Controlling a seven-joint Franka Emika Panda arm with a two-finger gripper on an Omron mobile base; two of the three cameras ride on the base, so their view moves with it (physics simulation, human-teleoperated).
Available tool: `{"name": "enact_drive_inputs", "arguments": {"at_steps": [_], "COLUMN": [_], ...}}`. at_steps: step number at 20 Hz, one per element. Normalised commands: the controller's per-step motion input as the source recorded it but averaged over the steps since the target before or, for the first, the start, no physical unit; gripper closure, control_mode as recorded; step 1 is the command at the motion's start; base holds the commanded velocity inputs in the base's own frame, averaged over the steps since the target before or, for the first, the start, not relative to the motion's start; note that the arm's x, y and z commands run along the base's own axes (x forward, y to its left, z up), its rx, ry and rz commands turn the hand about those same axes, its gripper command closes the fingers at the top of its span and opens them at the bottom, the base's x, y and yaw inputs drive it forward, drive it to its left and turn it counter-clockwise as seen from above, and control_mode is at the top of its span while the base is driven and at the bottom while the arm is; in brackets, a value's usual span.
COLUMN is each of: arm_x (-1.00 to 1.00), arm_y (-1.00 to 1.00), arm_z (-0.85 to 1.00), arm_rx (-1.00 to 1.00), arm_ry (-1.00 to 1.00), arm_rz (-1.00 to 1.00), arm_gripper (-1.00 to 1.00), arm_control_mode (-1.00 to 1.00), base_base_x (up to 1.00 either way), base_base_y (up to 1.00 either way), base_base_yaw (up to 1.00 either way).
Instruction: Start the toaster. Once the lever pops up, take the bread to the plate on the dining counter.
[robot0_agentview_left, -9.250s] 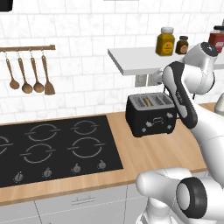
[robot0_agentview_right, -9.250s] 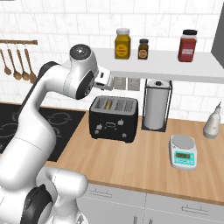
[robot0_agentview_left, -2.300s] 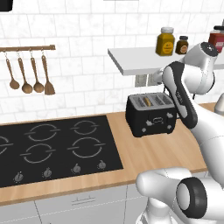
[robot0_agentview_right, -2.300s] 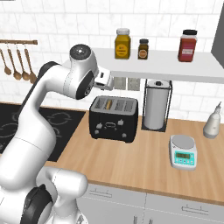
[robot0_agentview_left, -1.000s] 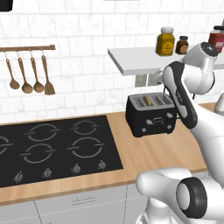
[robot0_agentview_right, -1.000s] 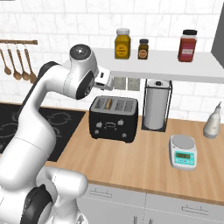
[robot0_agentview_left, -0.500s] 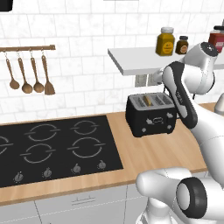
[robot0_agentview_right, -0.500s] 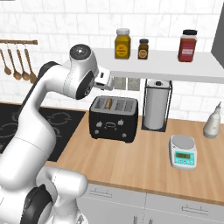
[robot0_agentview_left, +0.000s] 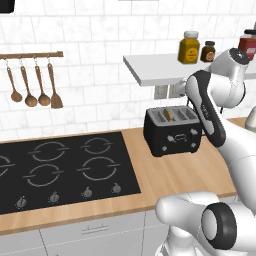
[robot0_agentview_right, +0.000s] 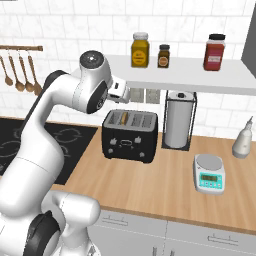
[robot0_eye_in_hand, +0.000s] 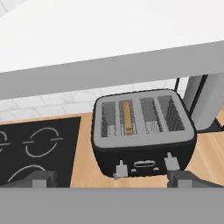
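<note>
**Bread up in the slot, pincer wide and waiting**

The toaster (robot0_agentview_left: 173, 131) stands on the bench (robot0_agentview_left: 170, 180) just right of the hob (robot0_agentview_left: 60, 167), under the shelf (robot0_agentview_right: 200, 75). The bread (robot0_eye_in_hand: 127, 117) sits on edge in the second slot from the left, its brown top showing in the hand view and poking just above the silver top in the left base view.

Handling, as a judgement: the slice should be light, stiff and dry, with a crust that crumbles under a hard squeeze. The best hold looks like a pinch across its two flat faces at the exposed upper edge, coming straight down along the slot, then lifting vertically so it does not snag the slot wires. The toaster itself is heavy enough to stay put.

The pincer (robot0_eye_in_hand: 111, 178) hangs above and in front of the toaster, jaws spread fully, holding nothing; both tips flank the front controls in the hand view.

Against the earlier frames only the bread differs, now higher in its slot: arm and toaster stand exactly as they did.
</note>
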Motion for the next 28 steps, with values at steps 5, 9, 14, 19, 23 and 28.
{"name": "enact_drive_inputs", "arguments": {"at_steps": [5,9,14,19,23,28], "arm_x": [0.00,0.00,0.00,0.00,0.00,0.00], "arm_y": [0.00,0.00,0.00,0.00,0.00,0.00], "arm_z": [0.00,0.00,0.00,0.00,0.00,0.00], "arm_rx": [0.00,0.00,0.00,0.00,0.00,0.00], "arm_ry": [0.00,0.00,0.00,0.00,0.00,0.00], "arm_rz": [0.00,0.00,0.00,0.00,0.00,0.00], "arm_gripper": [-1.00,-1.00,-1.00,-1.00,-1.00,-1.00], "arm_control_mode": [-1.00,-1.00,-1.00,-1.00,-1.00,-1.00], "base_base_x": [0.00,0.00,0.00,0.00,0.00,0.00], "base_base_y": [0.00,0.00,0.00,0.00,0.00,0.00], "base_base_yaw": [0.00,0.00,0.00,0.00,0.00,0.00]}}
